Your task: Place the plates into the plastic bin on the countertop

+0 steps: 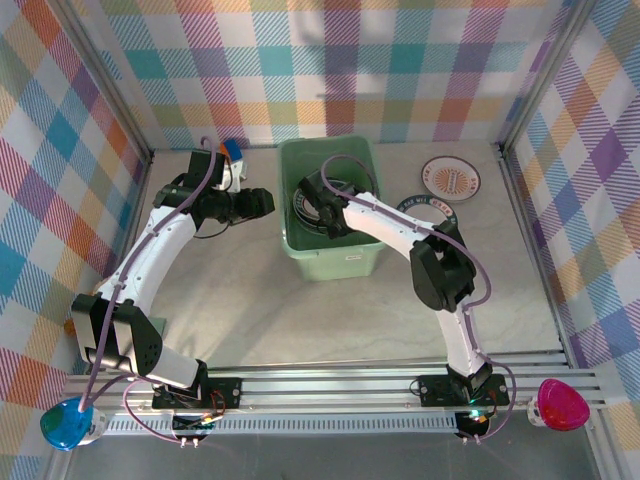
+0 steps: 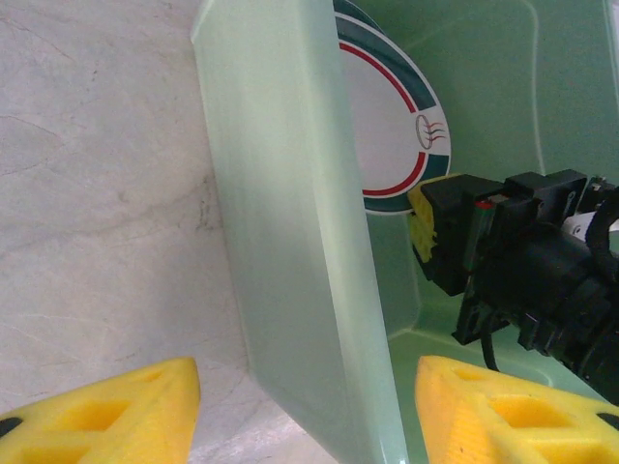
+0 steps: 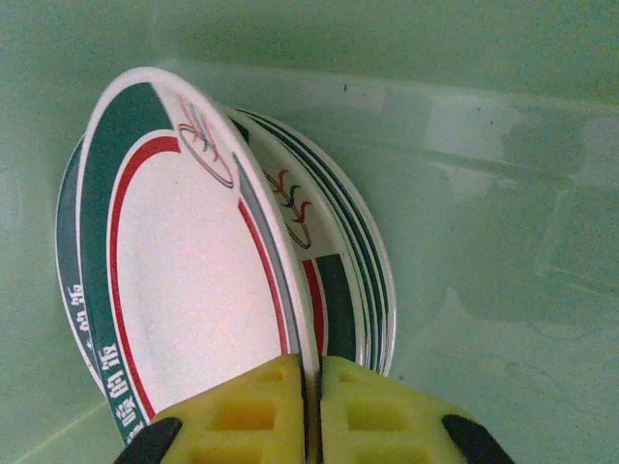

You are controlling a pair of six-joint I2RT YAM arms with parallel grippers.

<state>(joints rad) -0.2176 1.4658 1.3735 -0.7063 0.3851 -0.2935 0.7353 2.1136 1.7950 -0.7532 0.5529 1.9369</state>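
The mint-green plastic bin (image 1: 330,258) stands mid-countertop. My right gripper (image 3: 311,372) reaches down into it, shut on the rim of a white plate (image 3: 184,271) with teal and red bands, held on edge. Behind that one, more plates (image 3: 340,266) lie stacked on the bin's floor. From the left wrist view the same plate (image 2: 387,126) shows beside the right gripper's yellow finger (image 2: 423,227). My left gripper (image 2: 308,387) is open, its fingers in the air just left of the bin. Two more plates (image 1: 450,178) (image 1: 425,207) lie on the countertop (image 1: 250,300) right of the bin.
A small blue, orange and white object (image 1: 232,152) sits at the back left behind the left arm. Plaid walls close in the back and both sides. Aluminium rails (image 1: 330,390) run along the near edge by the arm bases.
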